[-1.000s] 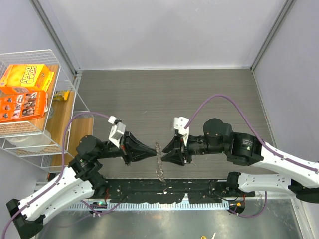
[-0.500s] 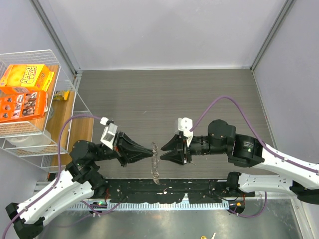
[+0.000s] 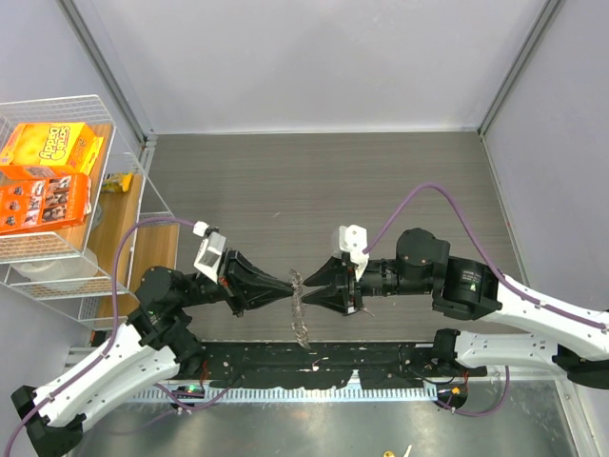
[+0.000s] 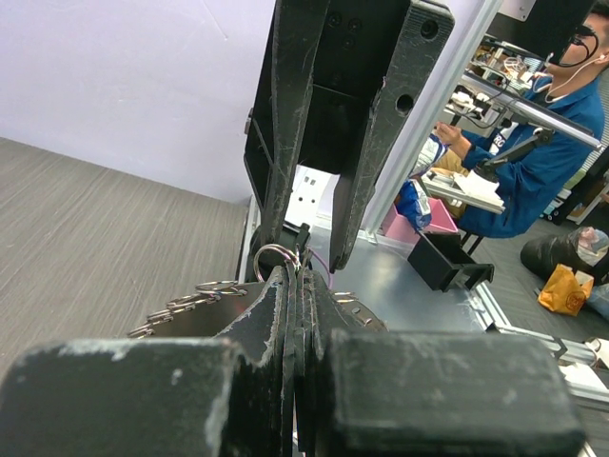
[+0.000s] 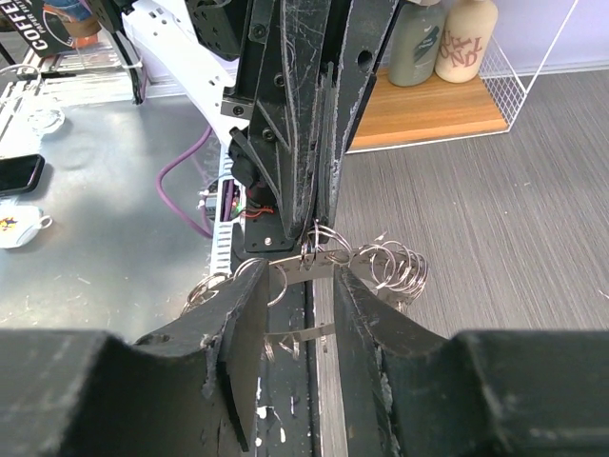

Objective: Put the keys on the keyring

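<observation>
Beyond the keyring [image 5: 320, 249], a dark container's [image 5: 38, 24] label reads "COFFE".

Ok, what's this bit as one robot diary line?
left gripper: shut on thin metal keyring of silvery keys | right gripper: at ring, grip unclear

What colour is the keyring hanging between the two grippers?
Silvery metal; the keyring shows best in the right wrist view.
</observation>
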Controlling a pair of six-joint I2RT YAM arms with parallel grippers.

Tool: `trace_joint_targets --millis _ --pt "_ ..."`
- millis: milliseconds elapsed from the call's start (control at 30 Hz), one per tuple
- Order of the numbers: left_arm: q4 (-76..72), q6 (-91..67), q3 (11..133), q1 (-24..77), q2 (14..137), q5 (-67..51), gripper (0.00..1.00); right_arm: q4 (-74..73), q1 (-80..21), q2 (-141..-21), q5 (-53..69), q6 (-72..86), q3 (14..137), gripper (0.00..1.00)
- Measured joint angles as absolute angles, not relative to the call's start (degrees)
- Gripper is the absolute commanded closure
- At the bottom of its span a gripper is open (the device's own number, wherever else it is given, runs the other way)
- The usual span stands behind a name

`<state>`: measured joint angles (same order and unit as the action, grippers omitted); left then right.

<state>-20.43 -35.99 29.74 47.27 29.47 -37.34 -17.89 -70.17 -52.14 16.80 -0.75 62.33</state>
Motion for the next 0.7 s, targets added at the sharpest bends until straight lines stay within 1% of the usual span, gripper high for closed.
trace_joint_targets --millis 267,700 --pt "-20.86 -36.07 29.74 47.27 29.47 -37.08 1.00 -17.28 -70.35 -53.23 16.71 -1.04 62.13 0.62" --pt "-21.23 -36.12 29.67 47.27 28.91 -37.08 1.00 -15.88 -70.46 -53.69 16.60 -1.23 62.08 0.71"
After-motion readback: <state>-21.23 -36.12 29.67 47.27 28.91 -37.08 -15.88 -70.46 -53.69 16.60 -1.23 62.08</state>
